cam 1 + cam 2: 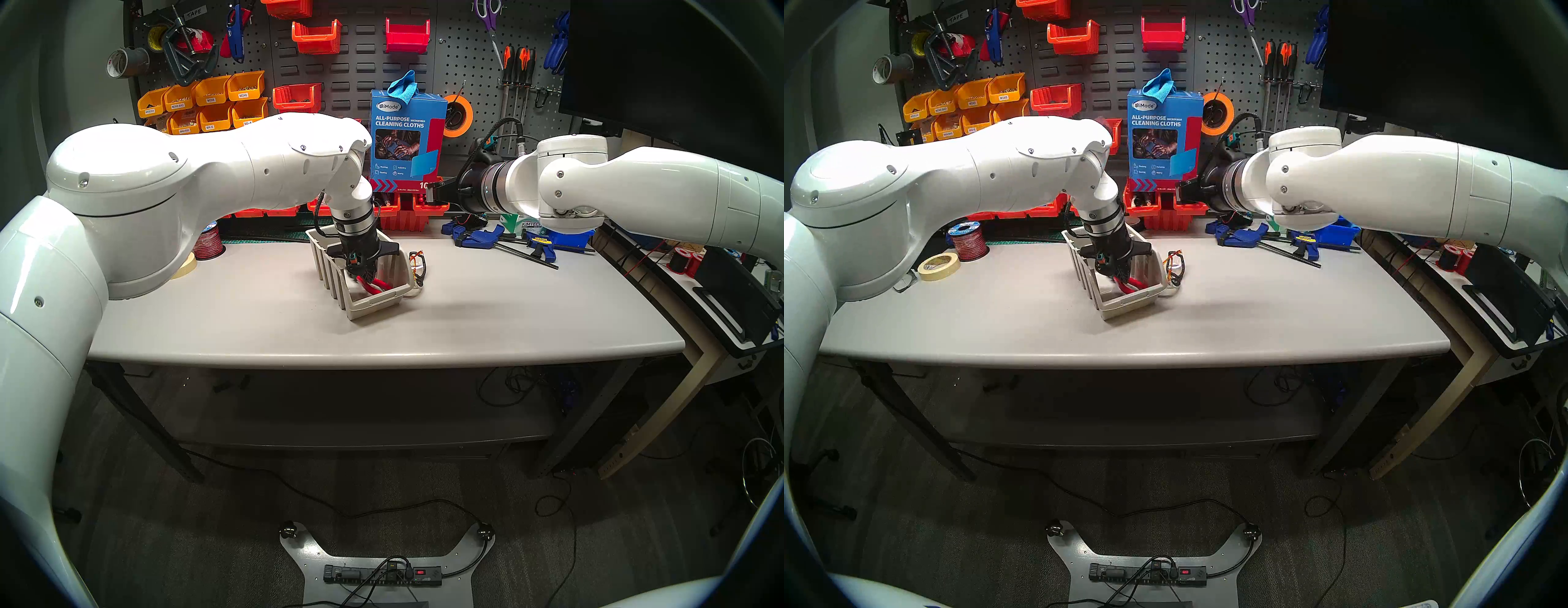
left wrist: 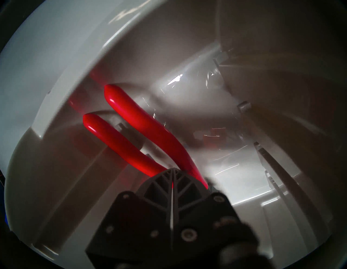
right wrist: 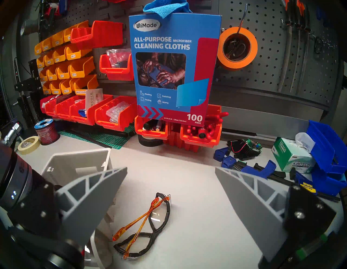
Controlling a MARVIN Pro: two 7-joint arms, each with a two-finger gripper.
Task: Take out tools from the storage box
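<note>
Left gripper [image 2: 173,170], fingers pressed together inside the storage box [image 1: 373,303], grasps nothing; red-handled pliers [image 2: 135,129] just ahead remain. Safety glasses [image 3: 148,225] already out.

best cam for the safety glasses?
Right wrist: the safety glasses lie folded on the table, whole and close. Both head views show them small beside the storage box, partly hidden. Left wrist shows none of them.

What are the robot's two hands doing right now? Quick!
Left gripper: shut inside the storage box, at the red-handled pliers; a grip cannot be told.
Right gripper: open, holding nothing.
</note>
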